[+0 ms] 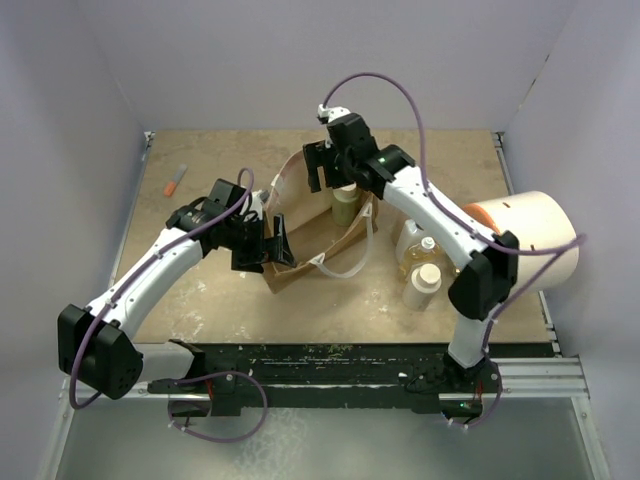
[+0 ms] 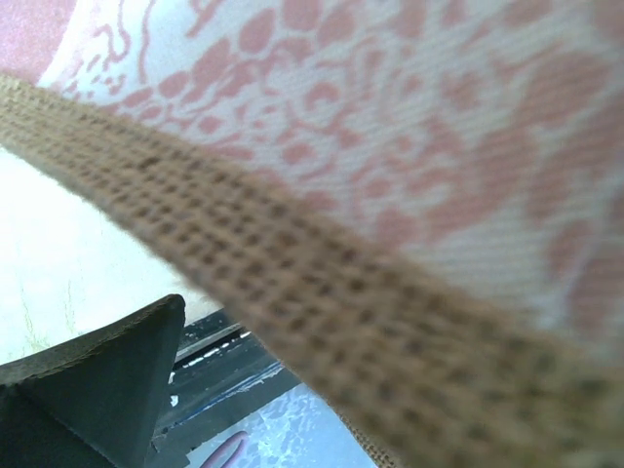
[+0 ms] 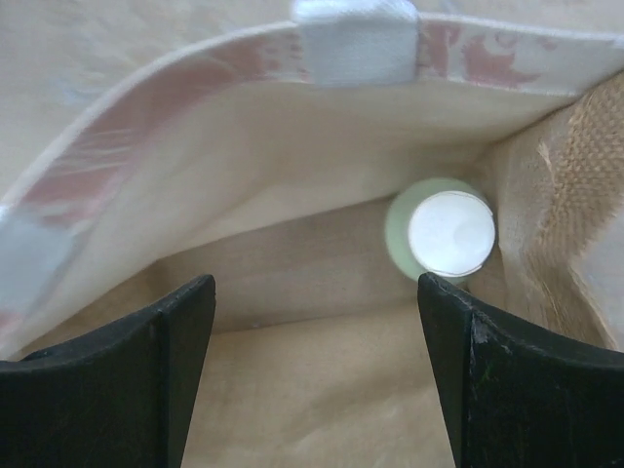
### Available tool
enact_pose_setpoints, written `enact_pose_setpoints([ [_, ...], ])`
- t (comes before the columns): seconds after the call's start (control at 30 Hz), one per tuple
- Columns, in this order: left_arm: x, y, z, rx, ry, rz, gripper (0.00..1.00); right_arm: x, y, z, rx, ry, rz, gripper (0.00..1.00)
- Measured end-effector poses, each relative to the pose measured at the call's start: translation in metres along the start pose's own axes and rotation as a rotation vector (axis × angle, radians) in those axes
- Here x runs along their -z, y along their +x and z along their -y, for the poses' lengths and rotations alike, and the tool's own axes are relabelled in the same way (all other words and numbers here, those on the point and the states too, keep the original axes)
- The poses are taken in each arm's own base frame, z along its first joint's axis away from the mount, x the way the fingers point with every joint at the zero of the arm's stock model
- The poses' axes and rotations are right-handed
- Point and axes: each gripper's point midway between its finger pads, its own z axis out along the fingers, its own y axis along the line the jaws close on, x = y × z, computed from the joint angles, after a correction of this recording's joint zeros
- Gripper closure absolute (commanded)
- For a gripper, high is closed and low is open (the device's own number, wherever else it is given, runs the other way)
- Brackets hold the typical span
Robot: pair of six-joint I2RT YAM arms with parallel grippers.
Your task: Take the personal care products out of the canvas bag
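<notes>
tan tabletop, pale walls around it. canvas bag (image 1: 320, 240) sits at centre frame, mouth up. right gripper (image 3: 314, 291) hangs over that mouth, jaws wide. olive-green bottle (image 3: 444, 234) stands upright in the bag's corner (cream cap facing the wrist lens). left gripper (image 1: 275, 245) is at the bag's left rim; whether it pinches the fabric i cannot tell. three bottles (image 1: 422, 284) stand just right of the bag.
</notes>
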Motion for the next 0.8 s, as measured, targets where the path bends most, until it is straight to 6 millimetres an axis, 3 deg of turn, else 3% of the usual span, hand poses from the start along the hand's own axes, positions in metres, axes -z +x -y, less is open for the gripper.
enact_pose_setpoints([
  [0.13, 0.002, -0.001, 0.001, -0.019, 0.003, 0.011, 0.01, -0.036, 0.035, 0.025, -0.001, 0.146, -0.131, 0.11],
  [0.27, 0.007, -0.002, 0.004, -0.029, 0.014, 0.029, 0.01, -0.044, 0.063, 0.048, -0.027, 0.272, -0.216, 0.06],
  [0.57, 0.012, -0.007, 0.01, -0.047, 0.039, 0.063, 0.01, -0.049, 0.078, 0.076, -0.133, 0.384, -0.21, 0.02],
  [0.8, 0.012, -0.005, 0.009, -0.044, 0.037, 0.058, 0.01, -0.071, 0.077, 0.077, -0.177, 0.385, -0.194, 0.03],
])
